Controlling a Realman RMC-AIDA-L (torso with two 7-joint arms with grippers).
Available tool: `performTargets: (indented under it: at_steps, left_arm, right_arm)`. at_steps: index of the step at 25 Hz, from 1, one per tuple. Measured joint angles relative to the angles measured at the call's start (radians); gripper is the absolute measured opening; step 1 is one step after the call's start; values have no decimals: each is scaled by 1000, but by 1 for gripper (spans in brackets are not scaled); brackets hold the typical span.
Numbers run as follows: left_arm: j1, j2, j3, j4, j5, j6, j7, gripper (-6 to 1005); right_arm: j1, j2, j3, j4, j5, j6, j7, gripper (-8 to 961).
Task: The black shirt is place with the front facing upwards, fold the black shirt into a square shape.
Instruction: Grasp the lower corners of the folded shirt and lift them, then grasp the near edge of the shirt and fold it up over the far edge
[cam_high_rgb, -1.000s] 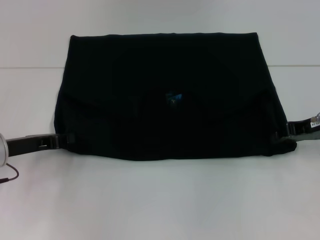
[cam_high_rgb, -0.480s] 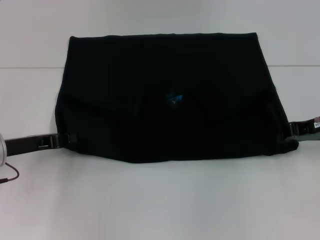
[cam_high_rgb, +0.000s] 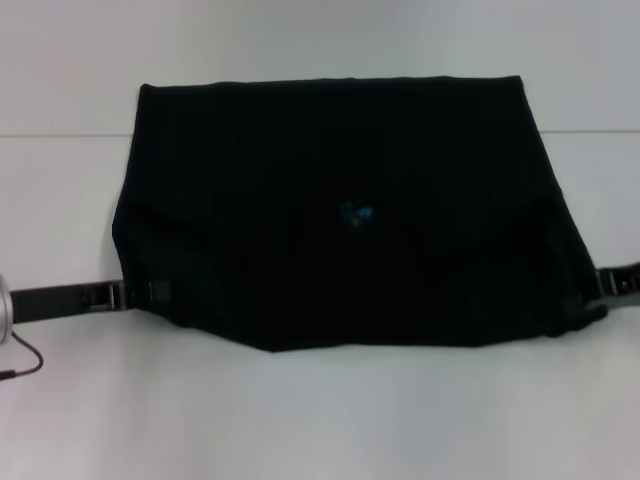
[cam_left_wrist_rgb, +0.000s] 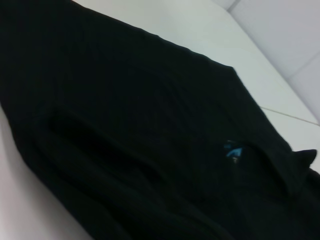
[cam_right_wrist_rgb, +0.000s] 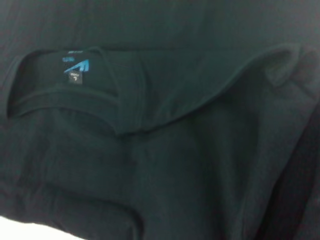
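Two claws are at the edges of one black shirt (cam_high_rgb: 335, 200) on a white table (cam_high_rgb: 320, 420).

The shirt lies folded in the middle of the table, wide and flat, with a straight far edge and a near edge that dips down to a blunt point. A small blue label (cam_high_rgb: 355, 211) shows near the middle of the cloth, inside the round neck hole. The left claw (cam_high_rgb: 140, 293) reaches in low from the left side and meets the shirt's near left corner. The right claw (cam_high_rgb: 602, 290) does the same at the near right corner, where the cloth is bunched up. Both claws are pinching the black cloth.
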Motion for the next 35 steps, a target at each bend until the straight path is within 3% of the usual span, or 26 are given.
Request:
performTargets:
  at_steps: [11,22,29,35]
  left_arm:
    - [12,38,-131,51,208,367,-77,61]
    - [41,38,-158,75,442,618,-85,60]
    - [52,22,-79,91,522,642,-123,60]
    - [33,27,-102,78,465,639,-114,60]
  right_arm:
    - [-100,10,54,-30,6,-315,-187,57]
    - [-191,6,43,-22,-11,-492,-382,57]
    - [-208,25,47,-13,-72,-508,-431,57]
    - [-188,25,126,41,-67,-480,-437,57]
